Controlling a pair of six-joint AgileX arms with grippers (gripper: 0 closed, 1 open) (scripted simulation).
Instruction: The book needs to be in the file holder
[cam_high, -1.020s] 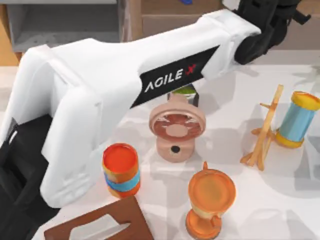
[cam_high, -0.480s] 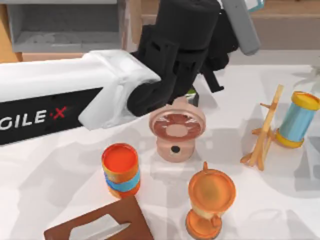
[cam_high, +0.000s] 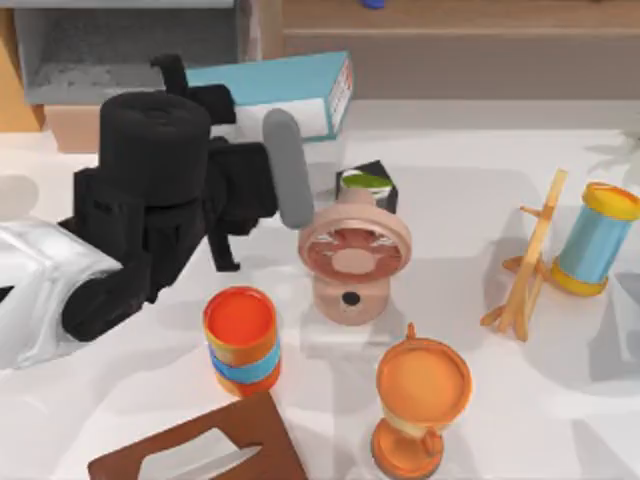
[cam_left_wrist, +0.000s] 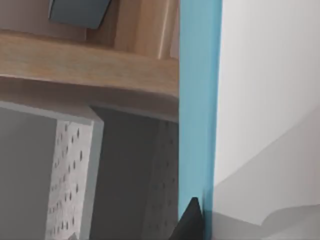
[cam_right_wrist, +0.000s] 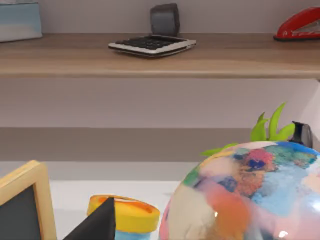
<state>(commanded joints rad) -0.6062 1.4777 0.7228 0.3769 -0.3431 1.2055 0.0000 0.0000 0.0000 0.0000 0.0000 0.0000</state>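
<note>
One book (cam_high: 285, 90), one file holder (cam_high: 120, 50), one fan (cam_high: 352, 262), one goblet (cam_high: 420, 400), one tissue box (cam_high: 200, 450), two spools (cam_high: 242, 340)

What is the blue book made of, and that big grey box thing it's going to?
The flat teal-blue book, carried by the left gripper, looks like smooth matte card with a white end, probably paper. The large grey file holder looks like thin painted metal: the left wrist view shows its wall punched with small holes. Its tan base block looks wooden.

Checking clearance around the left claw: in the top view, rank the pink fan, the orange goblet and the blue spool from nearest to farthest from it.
From the left claw, holding the book:
1. Pink fan, table centre.
2. Orange goblet, front centre.
3. Blue spool, far right.
</note>
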